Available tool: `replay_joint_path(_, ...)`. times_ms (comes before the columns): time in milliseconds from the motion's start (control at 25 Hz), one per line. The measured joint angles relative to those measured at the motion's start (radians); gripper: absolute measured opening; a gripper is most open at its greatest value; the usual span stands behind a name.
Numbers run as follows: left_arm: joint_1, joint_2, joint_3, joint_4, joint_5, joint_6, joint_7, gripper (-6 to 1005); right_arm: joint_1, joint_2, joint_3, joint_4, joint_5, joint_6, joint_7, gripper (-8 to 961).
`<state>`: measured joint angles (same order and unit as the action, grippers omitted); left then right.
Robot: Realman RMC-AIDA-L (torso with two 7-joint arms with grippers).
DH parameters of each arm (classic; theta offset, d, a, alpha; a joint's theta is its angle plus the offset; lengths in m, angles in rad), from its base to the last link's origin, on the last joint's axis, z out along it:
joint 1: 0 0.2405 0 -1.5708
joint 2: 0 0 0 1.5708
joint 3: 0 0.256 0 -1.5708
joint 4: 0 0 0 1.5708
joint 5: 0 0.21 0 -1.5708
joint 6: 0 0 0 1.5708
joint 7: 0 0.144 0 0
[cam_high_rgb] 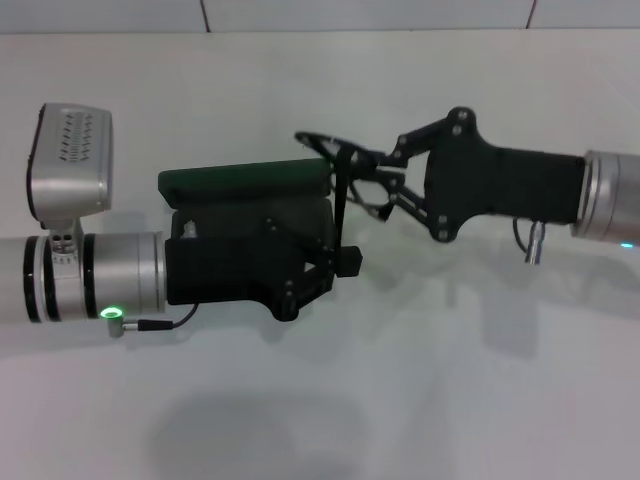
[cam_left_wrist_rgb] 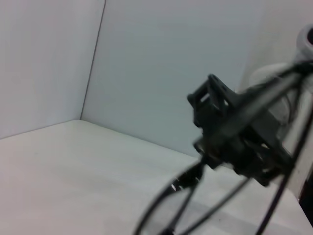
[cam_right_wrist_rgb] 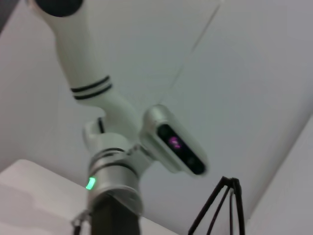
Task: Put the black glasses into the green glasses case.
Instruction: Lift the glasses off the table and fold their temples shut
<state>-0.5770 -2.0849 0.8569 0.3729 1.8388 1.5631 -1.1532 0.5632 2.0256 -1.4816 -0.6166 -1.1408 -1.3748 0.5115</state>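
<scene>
Now, over the wide white desk (cam_high_rgb: 420, 400), the left gripper (cam_high_rgb: 340, 240) reaches in from nine o'clock, above the dark green oblong hard-shell glasses case (cam_high_rgb: 245, 180) resting on the desk; whether its fingers are spread or closed I cannot tell. From three o'clock the right gripper (cam_high_rgb: 365, 185) comes in, fingers pinched on the thin black-framed glasses (cam_high_rgb: 335, 165), hanging right at the case's three o'clock end. The frame's long axis seems to run twelve to six, across the case's nine-to-three length. My read: insertion is in hand; next, turn the glasses lengthwise and lower them inside.
</scene>
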Motion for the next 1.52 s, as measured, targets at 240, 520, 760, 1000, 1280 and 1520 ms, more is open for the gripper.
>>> replay_joint_path(240, 0.029, 0.008, -0.001, 0.003, 0.000, 0.000, 0.006, 9, 0.006, 0.003, 0.022, 0.015, 0.006, 0.052, -0.004, 41)
replay_joint_path(520, 0.060, 0.011, 0.000, 0.034, 0.000, 0.012, 0.000, 9, 0.008, 0.002, 0.023, 0.015, 0.018, 0.102, -0.030, 41)
replay_joint_path(760, 0.052, 0.007, -0.001, 0.037, -0.008, 0.050, 0.000, 10, 0.012, 0.002, 0.003, 0.024, 0.014, 0.130, -0.057, 38)
replay_joint_path(1000, 0.045, 0.003, -0.001, 0.048, -0.025, 0.046, 0.002, 10, 0.012, 0.002, -0.029, 0.025, 0.013, 0.127, -0.066, 41)
replay_joint_path(1280, 0.040, 0.002, -0.001, 0.049, -0.029, 0.042, 0.006, 11, 0.012, 0.002, -0.071, 0.025, 0.012, 0.127, -0.069, 45)
replay_joint_path(1520, 0.040, 0.002, -0.003, 0.049, -0.030, 0.041, 0.006, 11, 0.014, 0.002, -0.080, 0.024, 0.012, 0.124, -0.070, 47)
